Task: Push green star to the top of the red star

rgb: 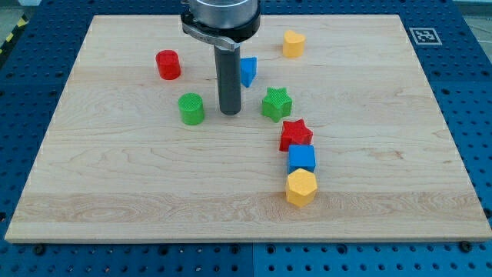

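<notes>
A pale wooden board (115, 192) is seen lying on a blue perforated table (469, 46), with a black-and-white marker (422, 35) printed at the board's upper right corner. My tip (230, 113) is set down on the board as a bare rod end; nothing is grasped by it and no block is touched. It is placed between the green cylinder (191, 108) on the view's left and the green star (276, 104) on the view's right, both near it. The green star is found just above and slightly left of the red star (296, 135), almost touching it. Below the red star a blue cube (301, 159) and a yellow hexagonal block (301, 187) are lined up closely. A blue triangular block (247, 71) is partly hidden behind the rod. A red cylinder (168, 65) and a yellow block (293, 44) are seen farther up.
</notes>
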Available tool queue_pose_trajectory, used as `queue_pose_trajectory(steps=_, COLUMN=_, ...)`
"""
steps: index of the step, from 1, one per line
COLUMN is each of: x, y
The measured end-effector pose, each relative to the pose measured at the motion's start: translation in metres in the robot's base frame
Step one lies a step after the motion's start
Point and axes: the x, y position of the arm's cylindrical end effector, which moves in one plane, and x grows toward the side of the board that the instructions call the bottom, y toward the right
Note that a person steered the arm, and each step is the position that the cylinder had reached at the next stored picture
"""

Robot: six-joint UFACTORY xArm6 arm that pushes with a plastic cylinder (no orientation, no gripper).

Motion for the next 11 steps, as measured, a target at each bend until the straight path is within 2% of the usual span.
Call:
queue_pose_trajectory(steps=3, x=-0.030, y=0.010)
queue_pose_trajectory(steps=7, x=-0.031, y=0.059)
queue_pose_trajectory(steps=11, x=-0.031, y=0.074)
